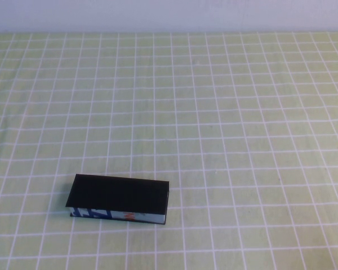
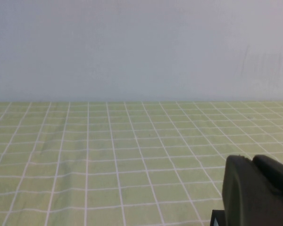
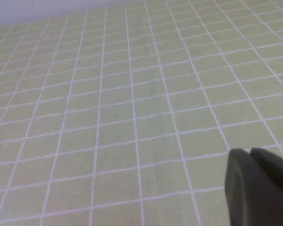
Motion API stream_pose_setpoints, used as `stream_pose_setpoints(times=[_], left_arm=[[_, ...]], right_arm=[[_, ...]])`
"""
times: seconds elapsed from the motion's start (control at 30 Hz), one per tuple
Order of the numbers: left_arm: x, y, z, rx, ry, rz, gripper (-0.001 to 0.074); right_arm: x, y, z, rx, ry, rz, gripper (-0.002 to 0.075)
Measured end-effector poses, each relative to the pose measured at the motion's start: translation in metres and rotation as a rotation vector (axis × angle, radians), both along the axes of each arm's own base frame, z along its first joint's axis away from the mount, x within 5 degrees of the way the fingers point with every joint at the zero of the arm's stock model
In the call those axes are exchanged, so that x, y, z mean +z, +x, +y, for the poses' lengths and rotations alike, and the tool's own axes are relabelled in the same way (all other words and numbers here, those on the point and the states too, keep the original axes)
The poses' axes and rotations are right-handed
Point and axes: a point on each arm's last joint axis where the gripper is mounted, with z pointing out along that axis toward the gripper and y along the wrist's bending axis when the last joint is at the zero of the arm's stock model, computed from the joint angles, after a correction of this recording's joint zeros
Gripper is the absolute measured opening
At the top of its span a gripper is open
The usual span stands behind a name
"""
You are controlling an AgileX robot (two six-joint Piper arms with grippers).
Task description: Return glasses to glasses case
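The glasses case lies on the green checked cloth at the near left. Its top is flat black with the lid down, and its blue, white and orange front side faces me. The glasses are not in view in any frame. Neither arm shows in the high view. My left gripper is shut and empty, held high over the cloth, and a small dark corner of the case shows beside it. My right gripper is shut and empty above bare cloth.
The green cloth with a white grid covers the whole table. A pale wall stands behind the table's far edge.
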Motion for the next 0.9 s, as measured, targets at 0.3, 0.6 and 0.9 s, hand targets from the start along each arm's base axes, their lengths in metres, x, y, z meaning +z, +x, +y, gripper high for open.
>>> stream_pose_setpoints(times=[0.3, 0.6, 0.9], left_arm=[[0.000, 0.000, 0.000, 0.000, 0.000, 0.000, -0.0001], [-0.005, 0.000, 0.001, 0.020, 0.171, 0.020, -0.0001], [-0.014, 0.000, 0.005, 0.050, 0.047, 0.145, -0.0001]], right_arm=[[0.000, 0.000, 0.000, 0.000, 0.000, 0.000, -0.0018], [0.000, 0.000, 0.000, 0.000, 0.000, 0.000, -0.0018], [0.000, 0.000, 0.000, 0.000, 0.000, 0.001, -0.0018]])
